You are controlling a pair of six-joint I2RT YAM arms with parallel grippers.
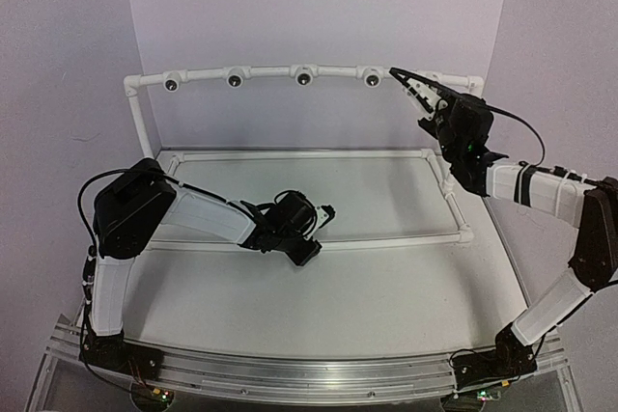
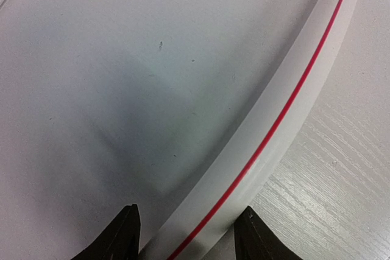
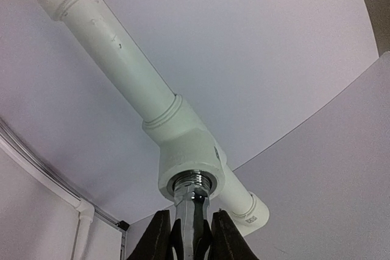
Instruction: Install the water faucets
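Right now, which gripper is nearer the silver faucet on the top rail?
Right. The right gripper grips the faucet at the rail fitting; the left gripper sits low over the base pipe, well away.

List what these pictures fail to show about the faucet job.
- Spout and handle of the faucet: right wrist view, covered by the right fingers and cut by the bottom edge.
- Thread depth in the fitting: right wrist view, hidden inside the socket.
- Whether the left fingers clamp or straddle the red-striped pipe: left wrist view, contact cut by the bottom edge.
- Top view: the faucet is too small, behind the right fingers.
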